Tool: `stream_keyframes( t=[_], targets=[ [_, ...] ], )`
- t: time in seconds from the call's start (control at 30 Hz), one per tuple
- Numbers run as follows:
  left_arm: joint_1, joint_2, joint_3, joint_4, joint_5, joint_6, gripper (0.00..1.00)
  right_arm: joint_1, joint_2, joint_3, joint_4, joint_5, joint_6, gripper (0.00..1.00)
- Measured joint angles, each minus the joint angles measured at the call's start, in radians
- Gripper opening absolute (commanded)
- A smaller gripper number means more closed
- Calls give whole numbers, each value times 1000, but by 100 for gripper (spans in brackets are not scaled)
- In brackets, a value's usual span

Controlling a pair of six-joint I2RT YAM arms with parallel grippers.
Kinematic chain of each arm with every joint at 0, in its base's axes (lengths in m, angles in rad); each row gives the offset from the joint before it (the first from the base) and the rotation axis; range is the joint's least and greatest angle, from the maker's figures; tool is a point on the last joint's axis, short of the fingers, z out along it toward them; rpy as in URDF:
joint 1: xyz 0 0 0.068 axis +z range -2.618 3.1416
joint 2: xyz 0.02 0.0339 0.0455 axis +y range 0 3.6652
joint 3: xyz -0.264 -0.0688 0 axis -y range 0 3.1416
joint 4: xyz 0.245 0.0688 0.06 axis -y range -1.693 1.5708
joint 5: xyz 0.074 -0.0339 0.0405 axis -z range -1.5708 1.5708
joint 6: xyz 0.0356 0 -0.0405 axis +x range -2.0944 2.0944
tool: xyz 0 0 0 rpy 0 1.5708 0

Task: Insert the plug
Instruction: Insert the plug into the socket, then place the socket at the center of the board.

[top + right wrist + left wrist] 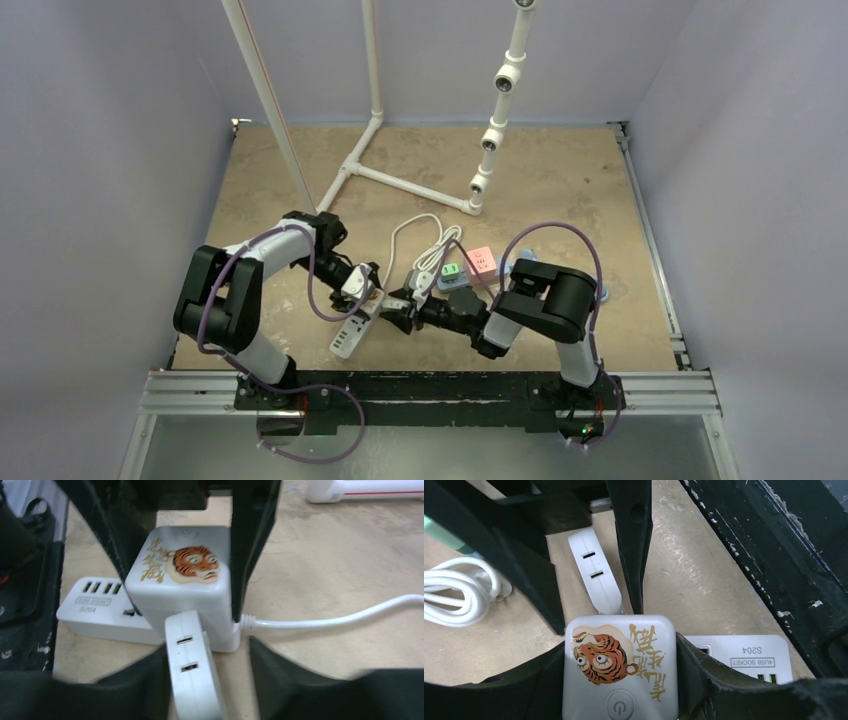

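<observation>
Reading strip (744, 652) label — "4USB SOCKET S204".

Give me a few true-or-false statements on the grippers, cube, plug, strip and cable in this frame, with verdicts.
1. The left gripper grips the tiger cube. True.
2. The right gripper is clamped on the plug. False: its jaws stand open, with a gap beside the plug.
3. The plug's end meets the cube's side. True.
4. The cable is black. False: it is white.
5. The strip is marked S204. True.
</observation>
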Motion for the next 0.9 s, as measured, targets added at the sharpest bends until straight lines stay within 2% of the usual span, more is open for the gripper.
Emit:
stream_keyframes(
  t=[0.07, 0.1, 0.37, 0.47, 0.63, 0.67, 0.73, 0.8, 0.9],
  targets=[
    [1, 0, 6, 10, -5, -11, 0, -5, -35, -4, -16, 30, 0, 97],
    [3, 0, 8, 16, -6, -14, 0, -8, -52, -8, -18, 42, -2, 99],
    [18, 0, 8, 114, -63, -110, 0, -11, -298, -92, -19, 117, -17, 99],
    [35, 4, 20, 138, -83, -148, 0, -10, -440, -124, -111, 142, -36, 99],
    [97, 40, 72, 154, -115, -153, 0, -10, -738, -131, -382, 227, -40, 99],
    [110, 41, 76, 155, -124, -144, 2, -11, -790, -123, -454, 261, -28, 99],
    [132, 41, 79, 151, -142, -123, 13, -20, -863, -81, -608, 338, 12, 99],
    [151, 41, 79, 142, -151, -92, 19, -33, -897, -23, -758, 410, 65, 99],
    [187, 33, 79, 122, -171, -45, 41, -51, -923, 88, -1019, 535, 175, 99]
  ],
)
